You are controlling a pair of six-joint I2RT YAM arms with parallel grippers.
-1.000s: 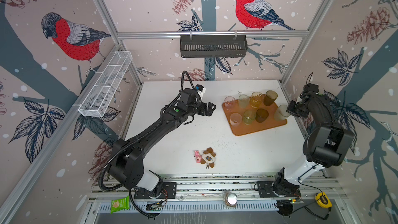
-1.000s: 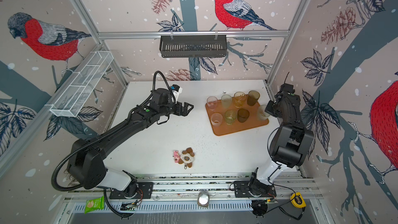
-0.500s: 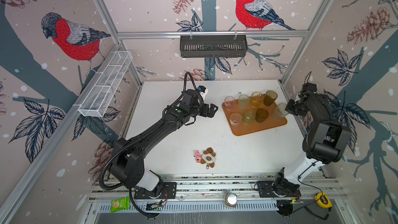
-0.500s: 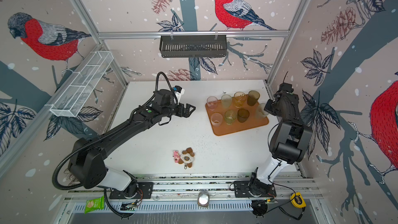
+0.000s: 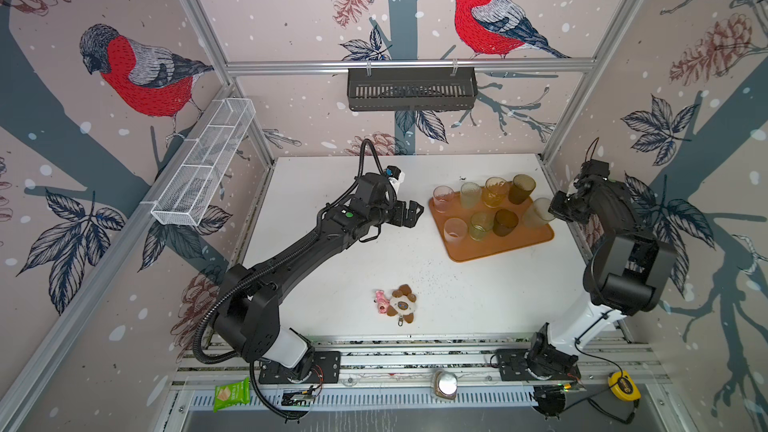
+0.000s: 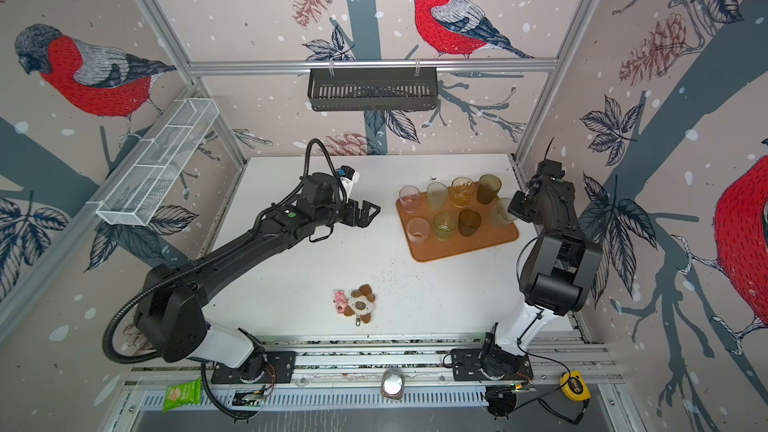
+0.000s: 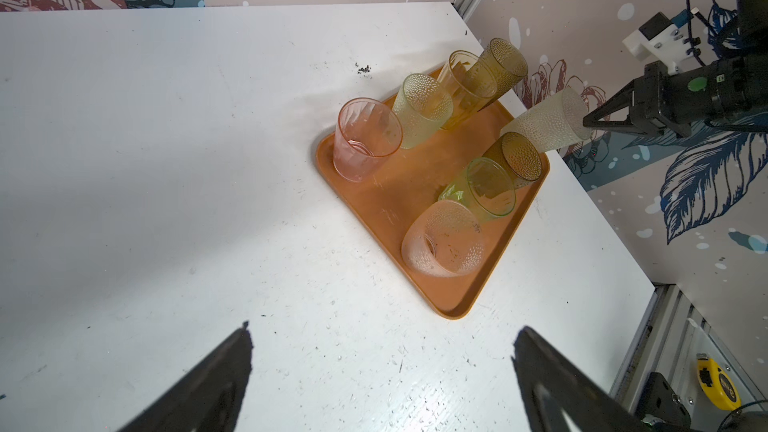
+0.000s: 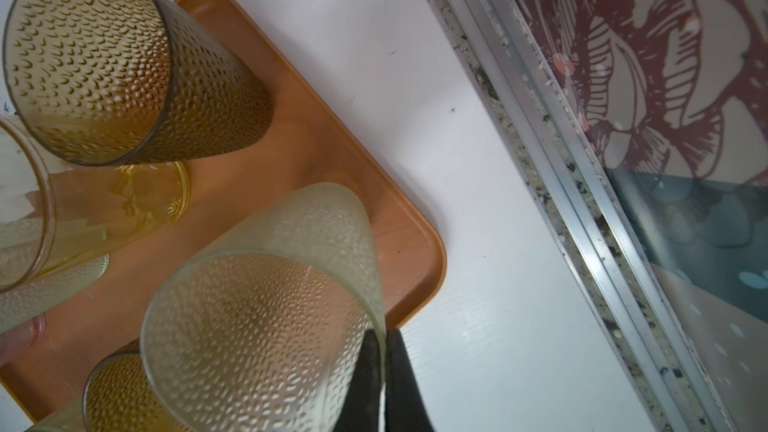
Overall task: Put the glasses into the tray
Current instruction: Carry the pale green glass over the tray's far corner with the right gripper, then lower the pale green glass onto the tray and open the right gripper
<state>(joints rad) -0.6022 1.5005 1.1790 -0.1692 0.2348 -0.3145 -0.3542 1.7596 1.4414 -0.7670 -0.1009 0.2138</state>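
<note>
One frosted, dimpled tumbler (image 8: pixel 291 268) tilts, rim pinched by the right gripper (image 8: pixel 381 340).

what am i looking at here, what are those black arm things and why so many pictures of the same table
These are two robot arms at a white table, each ending in a two-fingered gripper. Two pictures look down from two cameras overhead; the other two come from small cameras on the arms' wrists. On the table lie an orange tray with seven glasses standing on it, and a small plush keyring. The left gripper is open and empty. The right gripper is shut on the rim of an eighth, frosted glass, tilted over the tray's edge.
</note>
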